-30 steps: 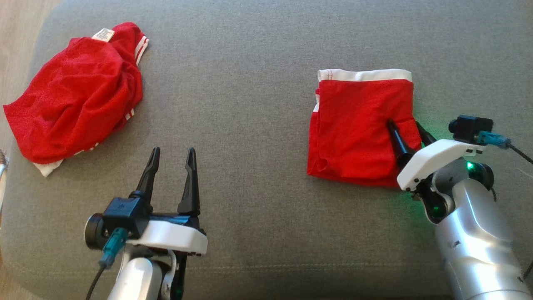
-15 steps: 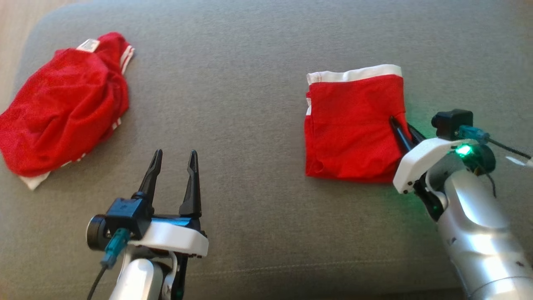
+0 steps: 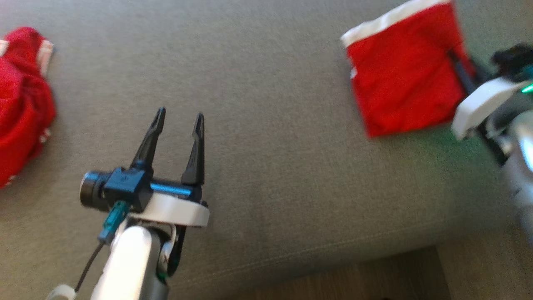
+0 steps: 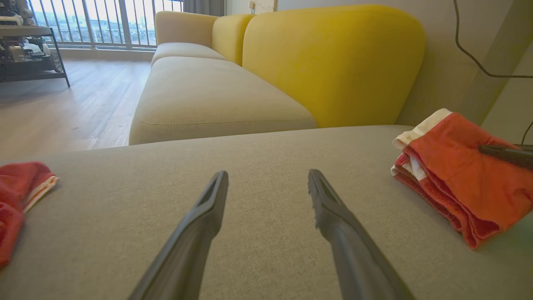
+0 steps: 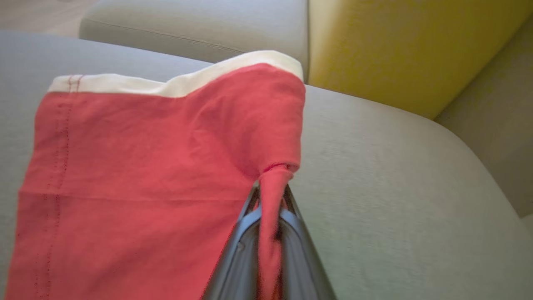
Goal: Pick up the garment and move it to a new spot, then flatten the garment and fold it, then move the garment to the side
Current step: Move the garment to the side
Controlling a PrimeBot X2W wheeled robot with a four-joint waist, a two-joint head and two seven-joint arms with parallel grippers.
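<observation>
- Red with a white band, the folded garment [image 3: 404,75] lies toward the right edge of the grey seat cushion [image 3: 270,146].
- The right tool [image 5: 270,191] is closed, pinching a bunched fold at the garment's right edge between its fingers.
- The left tool [image 3: 180,114] hovers over the cushion near its front edge, fingers spread wide, holding nothing.
- A crumpled red garment [image 3: 21,104] sits at the cushion's left edge, well apart from the folded one.

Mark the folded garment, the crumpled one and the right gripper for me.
folded garment [image 3: 404,71]: head view, middle of red panel
crumpled garment [image 3: 23,100]: head view, red bulk at left edge
right gripper [image 5: 270,191]: right wrist view, between its fingertips
</observation>
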